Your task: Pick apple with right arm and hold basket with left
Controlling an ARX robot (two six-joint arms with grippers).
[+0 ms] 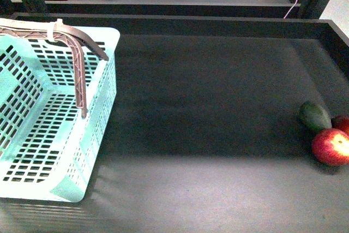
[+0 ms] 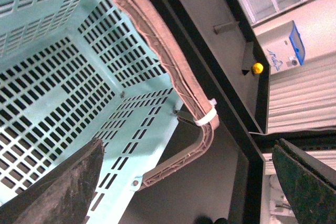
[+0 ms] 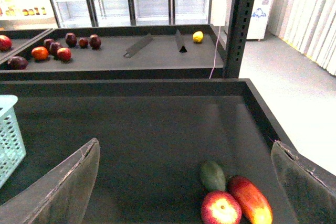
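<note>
The basket (image 1: 32,135) sat upright at the left end of the dark table (image 1: 207,107), its mouth facing up. Its long axis ran from the near edge toward the far rim, slanting slightly, and its left part was cut off by the front view. The two handles (image 1: 80,75) were raised together over the opening and bound by a white tie (image 1: 54,28).

The apple (image 1: 330,147) lay well apart from the basket, at the far right of the table near its side wall. Being round, it showed no clear long axis. In the right wrist view its yellowish patch faced upward. It was just beside a dark green fruit (image 1: 314,115) behind it and a darker red fruit (image 1: 342,124), whose long axis in the right wrist view ran slantwise across the table past the apple.

The left gripper (image 2: 189,145) hung over the basket with its fingers (image 2: 58,187) spread wide and holding nothing. The tied handles showed in the gap, but how near could not be told. The right gripper (image 3: 185,144) was also spread wide and empty, with the apple on the table beyond it and clear of both fingers (image 3: 58,187).
</note>
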